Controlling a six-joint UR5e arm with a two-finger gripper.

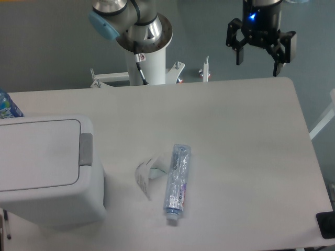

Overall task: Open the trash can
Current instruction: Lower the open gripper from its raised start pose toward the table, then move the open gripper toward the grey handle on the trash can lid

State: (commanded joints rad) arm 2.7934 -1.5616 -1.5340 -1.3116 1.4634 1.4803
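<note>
Trash can [42, 167] lengthwise left-right, lid closed, grey tab [86, 150] facing right; end effector [258, 63] released, well apart.

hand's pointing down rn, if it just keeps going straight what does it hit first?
Probably the bare far right of the table, near its back edge. The hand hangs open above it; depth is unclear, so it might pass behind the edge.

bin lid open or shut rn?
Shut. The lid lies flat inside the bin rim, grey tab at its edge. The pincer hangs far off, untouching.
</note>
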